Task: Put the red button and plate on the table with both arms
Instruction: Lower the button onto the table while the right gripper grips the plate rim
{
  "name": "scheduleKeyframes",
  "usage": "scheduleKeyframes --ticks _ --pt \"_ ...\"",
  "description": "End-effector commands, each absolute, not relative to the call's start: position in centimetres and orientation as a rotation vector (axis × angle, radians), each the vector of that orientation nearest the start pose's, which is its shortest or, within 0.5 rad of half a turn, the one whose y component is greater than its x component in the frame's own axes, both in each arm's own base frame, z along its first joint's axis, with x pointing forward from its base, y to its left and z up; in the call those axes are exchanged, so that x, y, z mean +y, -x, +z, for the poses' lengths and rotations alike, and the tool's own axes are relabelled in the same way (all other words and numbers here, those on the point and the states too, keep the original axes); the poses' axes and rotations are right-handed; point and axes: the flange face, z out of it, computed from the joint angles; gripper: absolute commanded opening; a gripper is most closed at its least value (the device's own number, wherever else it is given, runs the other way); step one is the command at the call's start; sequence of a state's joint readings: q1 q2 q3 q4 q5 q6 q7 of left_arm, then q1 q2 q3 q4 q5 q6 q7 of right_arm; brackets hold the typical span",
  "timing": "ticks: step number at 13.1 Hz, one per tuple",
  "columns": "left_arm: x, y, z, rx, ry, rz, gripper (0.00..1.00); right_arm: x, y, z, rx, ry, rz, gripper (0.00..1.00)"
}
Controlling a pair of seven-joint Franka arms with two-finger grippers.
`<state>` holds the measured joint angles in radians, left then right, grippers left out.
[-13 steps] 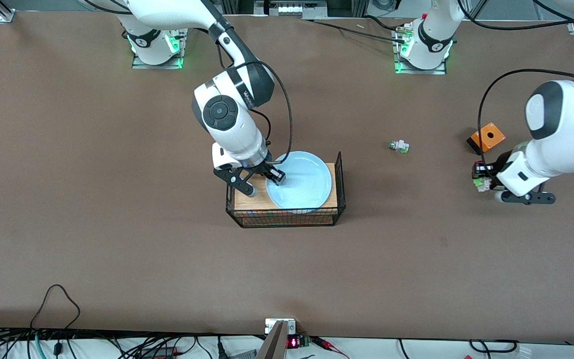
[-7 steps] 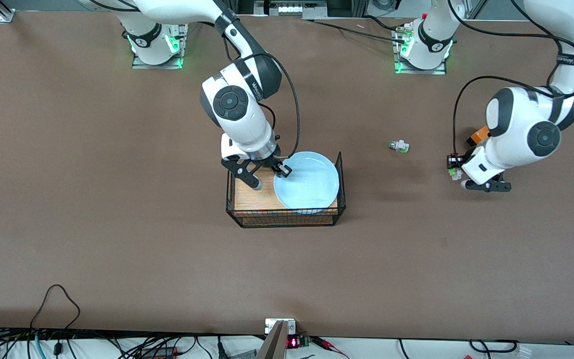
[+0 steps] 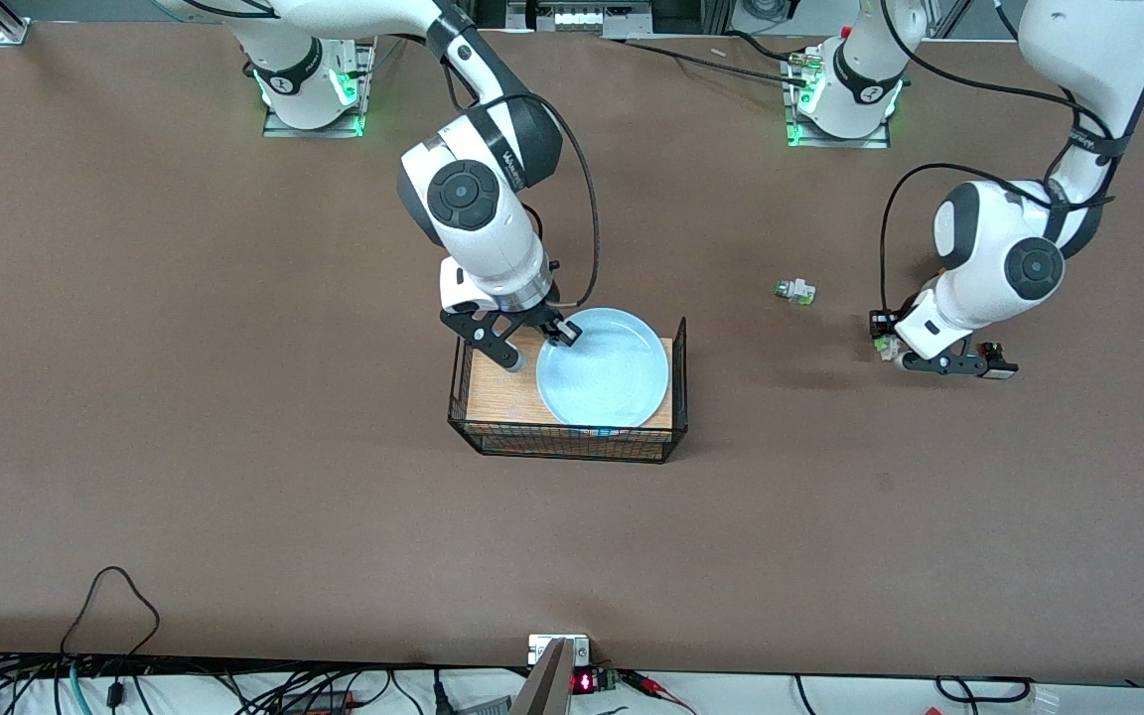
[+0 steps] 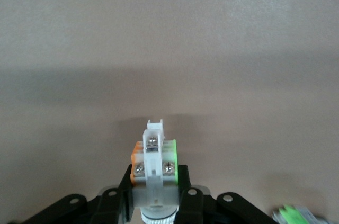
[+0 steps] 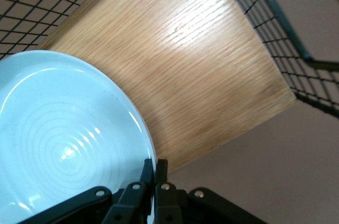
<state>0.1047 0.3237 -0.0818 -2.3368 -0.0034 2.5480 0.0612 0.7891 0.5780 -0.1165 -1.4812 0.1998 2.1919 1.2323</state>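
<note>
On my feed the R gripper (image 3: 532, 350) sits at the plate's (image 3: 604, 369) rim, at the edge toward the R arm's end of the table. The R wrist cam shows its fingers (image 5: 150, 179) pinched tight on the rim, almost no gap, so I read it as clamped on the plate. The plate is pale blue and round, and rests on the wood top of the wire rack (image 3: 566, 440). It covers the half of that top toward the L arm's end. The bare wood (image 5: 196, 75) shows beside it.

The L gripper (image 3: 888, 338) hangs over bare table (image 3: 234, 417) near the L arm's end, w/ a small shadow under it. The L wrist cam shows its fingers (image 4: 125, 195) closed on the red button (image 4: 154, 166). I see the whitish block w/ screws, plus an orange and a green side. I can't see the red cap from this angle. The button is in the air, not touching the table.

A 2nd small switch (image 3: 794, 291) lies on the table betw the rack and the L gripper, farther from the front cam than both. It's well apart from each.
</note>
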Motion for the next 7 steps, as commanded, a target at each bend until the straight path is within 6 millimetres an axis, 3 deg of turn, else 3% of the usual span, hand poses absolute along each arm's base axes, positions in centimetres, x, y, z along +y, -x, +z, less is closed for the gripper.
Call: scheduleKeyframes --ticks 1,3,7 --pt "1.1 -49.4 17.6 0.075 3.176 0.127 0.18 46.3 -54.3 36.1 0.874 2.894 0.03 0.0" --pt "1.1 -49.6 18.2 0.078 3.175 0.12 1.0 46.4 -54.0 36.3 0.867 2.899 0.034 0.0" --pt "0.7 -51.9 24.3 0.086 3.17 0.143 1.0 47.1 -51.4 39.7 0.841 2.94 0.099 0.0"
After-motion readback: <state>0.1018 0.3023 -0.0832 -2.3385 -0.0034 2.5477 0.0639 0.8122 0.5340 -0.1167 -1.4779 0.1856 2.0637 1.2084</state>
